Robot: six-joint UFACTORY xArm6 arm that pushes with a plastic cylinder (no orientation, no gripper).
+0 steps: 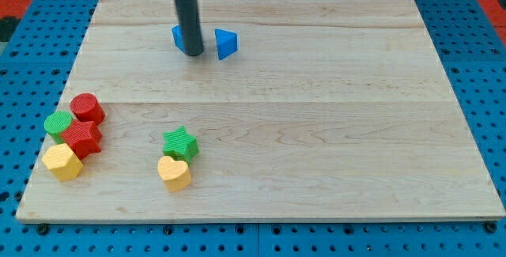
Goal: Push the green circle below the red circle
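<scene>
The green circle (58, 122) sits near the board's left edge, touching the red circle (87, 108) on that block's lower left. A red star-like block (81, 138) lies just below both. My tip (194, 53) is far away at the view's top, resting against a blue block (181, 38) that it partly hides, with a blue triangle (226, 43) just to its right.
A yellow hexagon-like block (62, 162) lies below the red star at the lower left. A green star (180, 142) and a yellow heart (174, 173) sit together left of centre near the bottom. The wooden board (332, 130) lies on a blue pegboard.
</scene>
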